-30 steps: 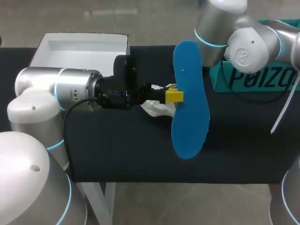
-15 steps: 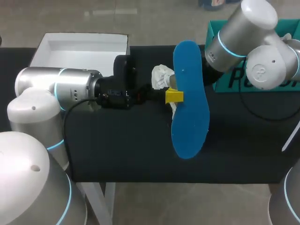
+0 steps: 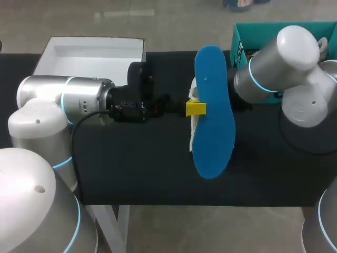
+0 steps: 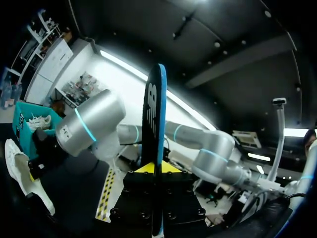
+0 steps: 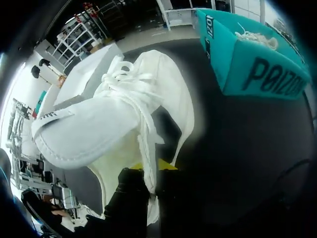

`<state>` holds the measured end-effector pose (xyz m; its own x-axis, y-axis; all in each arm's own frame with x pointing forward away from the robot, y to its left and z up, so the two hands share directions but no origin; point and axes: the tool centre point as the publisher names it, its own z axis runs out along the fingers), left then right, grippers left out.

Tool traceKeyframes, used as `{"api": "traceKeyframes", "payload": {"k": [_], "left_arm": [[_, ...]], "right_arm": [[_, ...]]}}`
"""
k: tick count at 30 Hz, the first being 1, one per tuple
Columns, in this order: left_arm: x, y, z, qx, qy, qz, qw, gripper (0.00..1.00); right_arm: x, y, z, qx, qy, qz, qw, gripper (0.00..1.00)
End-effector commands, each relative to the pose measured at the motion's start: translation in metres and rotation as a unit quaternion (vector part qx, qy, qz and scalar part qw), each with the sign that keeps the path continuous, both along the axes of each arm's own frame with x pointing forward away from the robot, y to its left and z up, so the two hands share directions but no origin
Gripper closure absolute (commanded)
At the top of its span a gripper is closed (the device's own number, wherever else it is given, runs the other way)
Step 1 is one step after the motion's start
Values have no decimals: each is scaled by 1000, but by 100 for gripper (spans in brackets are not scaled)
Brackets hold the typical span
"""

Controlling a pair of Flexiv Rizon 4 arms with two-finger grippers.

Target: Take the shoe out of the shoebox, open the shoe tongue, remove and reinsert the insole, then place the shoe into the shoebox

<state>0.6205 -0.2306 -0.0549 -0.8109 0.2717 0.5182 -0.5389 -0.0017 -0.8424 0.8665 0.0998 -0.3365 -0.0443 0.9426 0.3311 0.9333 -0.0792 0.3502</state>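
Observation:
The blue insole (image 3: 213, 110) is held roughly flat above the black table, with my left gripper (image 3: 196, 108) shut on its long side. In the left wrist view the insole (image 4: 154, 129) rises edge-on from between the yellow tips of the left gripper (image 4: 154, 168). My right arm (image 3: 274, 71) comes in from the right, its gripper hidden behind the insole. Only a sliver of the white shoe (image 3: 192, 129) shows there. In the right wrist view my right gripper (image 5: 151, 168) is shut on the rim of the white shoe (image 5: 109, 126), held off the table with its laces loose. The teal shoebox (image 5: 257, 69) lies beyond.
The teal shoebox (image 3: 258, 34) stands at the table's back right, with laces or paper inside. A white lid (image 3: 92, 50) lies at the back left. The black table (image 3: 137, 168) has bare room in front of both grippers.
My right arm has swung round and down, carrying the white shoe from beside the left gripper to behind the insole. The left arm and insole have not moved.

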Motion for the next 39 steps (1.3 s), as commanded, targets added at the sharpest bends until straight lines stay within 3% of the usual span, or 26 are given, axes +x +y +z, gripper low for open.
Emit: {"api": "traceKeyframes", "payload": {"k": [1, 7, 16, 26, 27, 29, 34, 37, 39], "left_arm": [[0, -2, -1, -1, 0, 1, 1000, 100], [0, -2, -1, -1, 0, 1, 1000, 100], [0, -2, -1, -1, 0, 1, 1000, 100], [0, -2, -1, -1, 0, 1, 1000, 100], [0, -2, -1, -1, 0, 1, 1000, 100], [0, -2, -1, -1, 0, 1, 1000, 100], [0, -2, -1, -1, 0, 1, 1000, 100], [0, -2, -1, -1, 0, 1, 1000, 100], [0, -2, -1, -1, 0, 1, 1000, 100]], "right_arm": [[0, 5, -9, 7, -15, -104, 994, 100], [2, 4, -16, 1, 0, -62, 998, 100], [10, 0, -9, -7, 4, -5, 1000, 100], [15, 1, -30, -5, 38, 39, 998, 100], [16, 1, -31, -10, 39, 34, 999, 94], [16, -3, -30, -14, 40, 29, 999, 0], [10, -8, 1, 24, 34, 56, 998, 0], [5, -8, 30, 152, 34, 65, 986, 0], [3, -5, 49, 294, 15, 64, 953, 0]]}}
